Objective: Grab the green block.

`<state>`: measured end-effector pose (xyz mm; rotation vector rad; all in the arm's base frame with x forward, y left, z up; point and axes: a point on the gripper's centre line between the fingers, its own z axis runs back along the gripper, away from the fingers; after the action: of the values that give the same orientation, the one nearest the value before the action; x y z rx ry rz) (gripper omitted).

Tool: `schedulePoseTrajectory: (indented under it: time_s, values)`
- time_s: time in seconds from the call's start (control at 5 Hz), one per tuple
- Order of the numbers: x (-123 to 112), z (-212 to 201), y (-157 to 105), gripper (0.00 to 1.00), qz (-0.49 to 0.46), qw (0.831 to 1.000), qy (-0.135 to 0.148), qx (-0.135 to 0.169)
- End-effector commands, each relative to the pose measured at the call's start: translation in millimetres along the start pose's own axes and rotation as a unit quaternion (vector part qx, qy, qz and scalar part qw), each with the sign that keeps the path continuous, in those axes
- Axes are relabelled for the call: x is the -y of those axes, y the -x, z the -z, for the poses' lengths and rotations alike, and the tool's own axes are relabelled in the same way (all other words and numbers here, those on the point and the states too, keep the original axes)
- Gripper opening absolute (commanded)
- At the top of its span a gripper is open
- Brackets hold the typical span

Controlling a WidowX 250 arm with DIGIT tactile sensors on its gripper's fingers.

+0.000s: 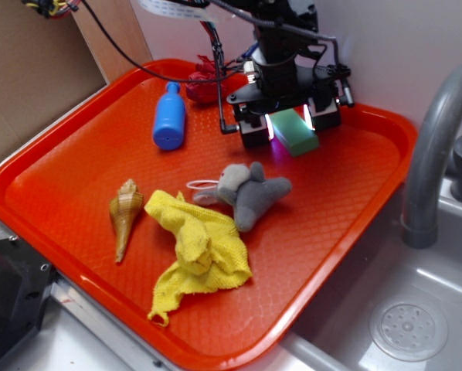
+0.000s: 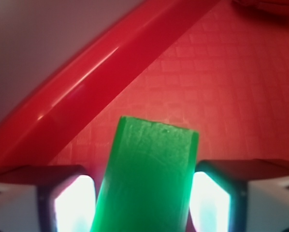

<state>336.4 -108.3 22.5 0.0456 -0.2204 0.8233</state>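
The green block (image 1: 295, 131) is a matte green brick at the back of the orange tray (image 1: 76, 147), near the far rim. My gripper (image 1: 290, 122) points down over it, one finger on each long side. In the wrist view the green block (image 2: 147, 179) nearly fills the space between the two lit pads (image 2: 209, 200), askew with small gaps, so the gripper (image 2: 143, 205) is not yet shut on it. The block sits low, at or just above the tray floor, and I cannot tell which.
A blue bottle (image 1: 169, 117) lies left of the gripper, a red object (image 1: 203, 81) behind it. A grey plush (image 1: 250, 191), yellow cloth (image 1: 198, 246) and seashell (image 1: 125, 212) lie nearer the front. A grey faucet (image 1: 432, 147) and sink (image 1: 401, 325) are on the right. The white wall stands close behind.
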Motion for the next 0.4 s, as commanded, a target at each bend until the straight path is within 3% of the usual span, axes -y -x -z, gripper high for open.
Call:
schedulePoseTrajectory:
  time_s: [0.0,0.2]
  values:
    - [-1.8,-25.4,-6.2,0.00,0.145,0.989,0.019,-0.026]
    - [-16.5,-64.0,-10.1,0.00,0.276,0.961,-0.006,-0.004]
